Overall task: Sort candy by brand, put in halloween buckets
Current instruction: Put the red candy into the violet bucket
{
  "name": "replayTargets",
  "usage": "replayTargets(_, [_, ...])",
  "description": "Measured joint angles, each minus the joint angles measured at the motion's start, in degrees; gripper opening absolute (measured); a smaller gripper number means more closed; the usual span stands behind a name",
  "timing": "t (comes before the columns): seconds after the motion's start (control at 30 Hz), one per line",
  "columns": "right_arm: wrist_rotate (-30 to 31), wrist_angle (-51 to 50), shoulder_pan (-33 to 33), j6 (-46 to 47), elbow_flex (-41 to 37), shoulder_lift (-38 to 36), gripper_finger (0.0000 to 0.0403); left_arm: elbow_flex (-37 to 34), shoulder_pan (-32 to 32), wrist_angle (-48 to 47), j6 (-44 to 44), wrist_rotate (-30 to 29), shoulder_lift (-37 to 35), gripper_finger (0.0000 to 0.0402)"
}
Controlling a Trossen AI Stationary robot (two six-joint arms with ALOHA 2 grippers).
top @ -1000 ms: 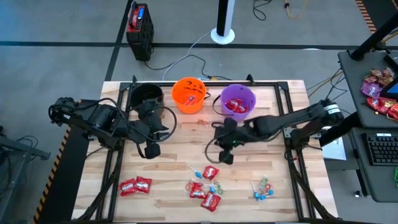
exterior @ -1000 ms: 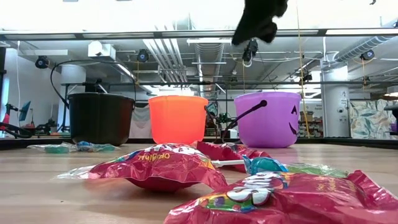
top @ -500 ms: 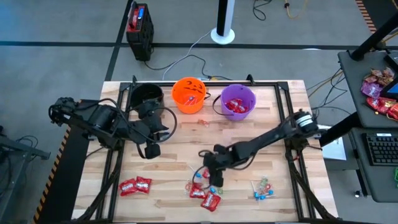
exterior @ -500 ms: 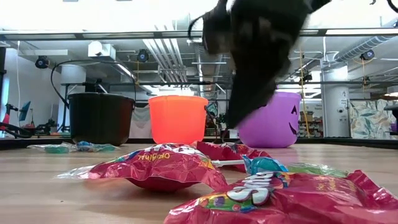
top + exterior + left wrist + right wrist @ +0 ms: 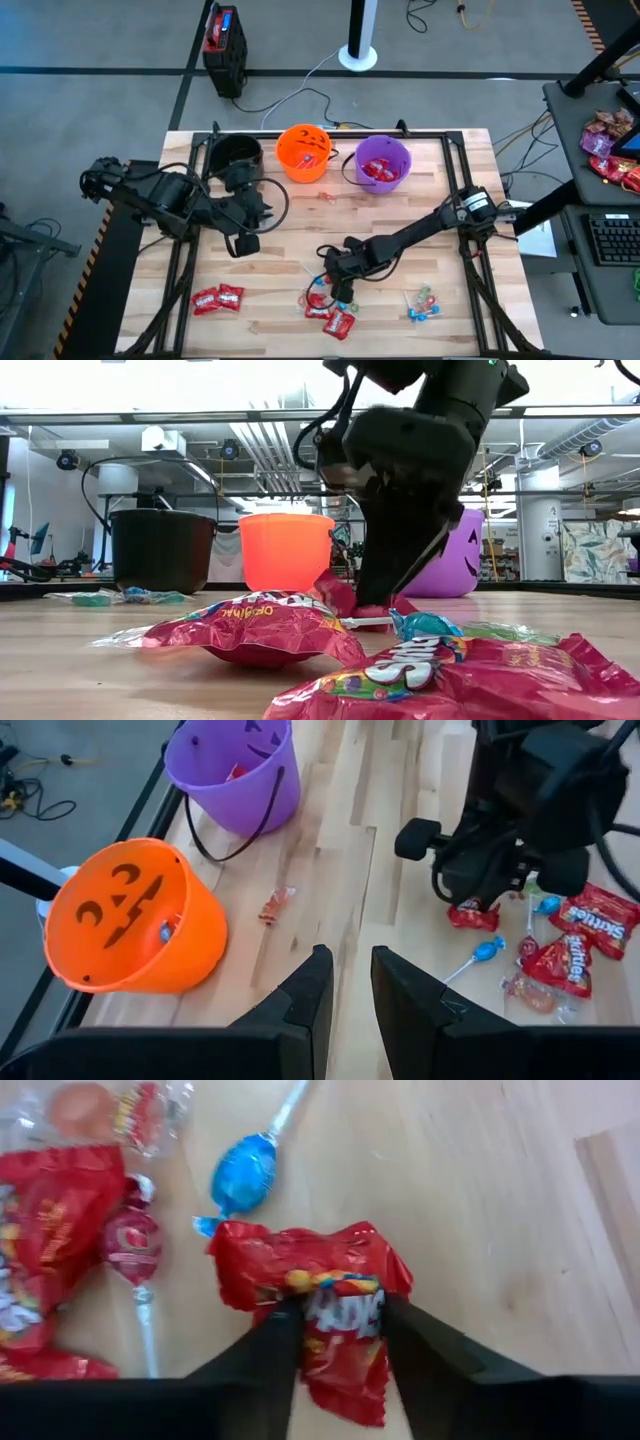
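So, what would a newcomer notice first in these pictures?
Probably the right gripper, low over the candy heap near the table's front edge, its fingers on either side of a red packet. Next, the black, orange and purple buckets lined along the far edge.

3 buckets [image 5: 303, 152] stand in a row along the worktop's [image 5: 440, 210] far edge. Candy [image 5: 328, 305] lies scattered near the front edge, with 1 piece [image 5: 325, 196] just before the buckets. The right gripper [image 5: 337, 287] is down on the middle cluster; the left gripper [image 5: 243, 240] hangs left of centre.

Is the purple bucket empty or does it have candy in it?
Not empty. The purple bucket stands upright with red packets showing inside it from above.
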Motion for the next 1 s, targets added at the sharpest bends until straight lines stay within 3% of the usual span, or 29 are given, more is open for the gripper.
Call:
replayTargets(0.17, [0.4, -0.4, -0.1, -0.5, -0.2, -3.5, 0.0056, 0.0, 0.0, -0.1, 1.6, 0.2, 0.0, 0.0057])
replayTargets(0.33, [3.3, -5.8, -2.8, 0.7, -0.5, -11.8, 0.0047, 0.0, 0.1, -0.1, 5.2, 2.3, 0.0, 0.0054])
replayTargets(0.5, [11.1, -21.4, -11.2, 0.5, 2.9, -23.4, 0.0046, 0.0, 0.8, 2.2, 13.9, 11.6, 0.9, 0.0039])
replayTargets(0.63, [17.5, -28.4, -21.7, -0.2, 6.6, -31.3, 0.0044, 0.0, 1.7, 4.3, 20.5, 13.0, 4.2, 0.002])
replayTargets(0.77, [14.7, -34.9, -35.6, -2.3, 7.4, -35.7, 0.0044, 0.0, 3.3, 5.1, 23.5, 12.5, 9.1, 0.0003])
replayTargets(0.87, [8.0, -35.4, -44.3, -2.9, 6.6, -36.4, 0.0044, 0.0, 4.1, 5.1, 22.4, 13.0, 13.4, 0.0001])
replayTargets(0.93, [2.2, -34.7, -48.3, -5.0, 6.2, -36.5, 0.0046, 0.0, 4.6, 5.1, 22.9, 17.8, 15.7, 0.0])
replayTargets(1.0, [0.7, -35.2, -50.4, -6.6, 6.0, -35.8, 0.0054, 0.0, 5.6, 5.9, 24.1, 25.0, 17.6, 0.0])
